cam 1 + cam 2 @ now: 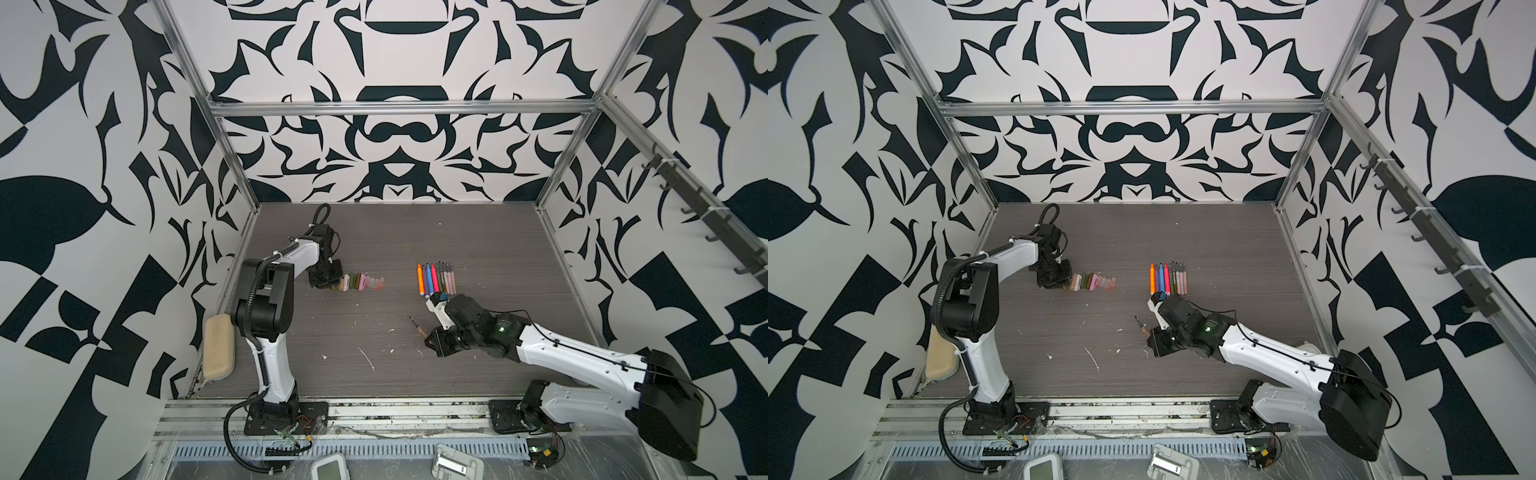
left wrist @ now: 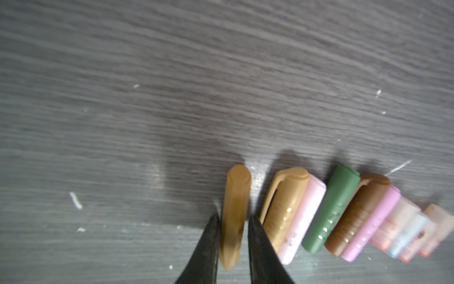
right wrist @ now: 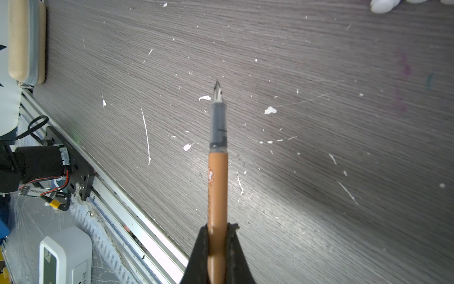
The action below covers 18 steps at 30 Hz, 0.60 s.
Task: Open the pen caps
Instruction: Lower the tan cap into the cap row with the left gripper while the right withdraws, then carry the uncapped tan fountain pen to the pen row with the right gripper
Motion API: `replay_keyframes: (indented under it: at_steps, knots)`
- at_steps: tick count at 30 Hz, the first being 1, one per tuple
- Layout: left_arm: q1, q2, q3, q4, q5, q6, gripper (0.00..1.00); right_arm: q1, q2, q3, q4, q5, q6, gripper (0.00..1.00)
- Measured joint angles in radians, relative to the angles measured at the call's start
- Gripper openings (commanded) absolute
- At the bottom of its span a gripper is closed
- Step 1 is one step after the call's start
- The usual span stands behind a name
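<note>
Black fingertips [image 2: 213,243] of the left gripper [image 2: 233,217] are set on either side of a tan cap [image 2: 235,196].

The tan cap is merely flanked, not pinched. The pen caps [image 1: 360,282] are laid side by side on the table [image 1: 374,232], well apart from the row of pens [image 1: 435,278], on the left arm's side of it; the clear ones nearest the row of pens are blurred and cut off in the left wrist view. In both top views the left gripper's tips are hidden under its own body. On the near side of the row of pens, an uncapped brown pen [image 3: 217,177] is clamped by the right gripper [image 3: 218,226], its rear end hidden between the jaws.
</note>
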Motion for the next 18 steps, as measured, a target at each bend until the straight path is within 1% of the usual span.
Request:
replay_keyframes:
  at_steps: [7, 13, 16, 18]
  knots:
    - [0.000, -0.009, 0.008, -0.014, 0.002, 0.000, 0.24, 0.000, 0.000, 0.000, 0.000, 0.000, 0.000, 0.00]
    - [0.006, -0.061, 0.044, -0.038, 0.007, 0.000, 0.24, 0.000, 0.000, 0.000, 0.000, 0.000, 0.000, 0.00]
    - [0.014, -0.082, 0.053, -0.045, 0.005, 0.000, 0.21, 0.000, 0.000, 0.000, 0.000, 0.000, 0.000, 0.00]
    - [0.021, -0.087, 0.053, -0.051, -0.001, 0.003, 0.17, 0.000, 0.000, 0.000, 0.000, 0.000, 0.000, 0.00]
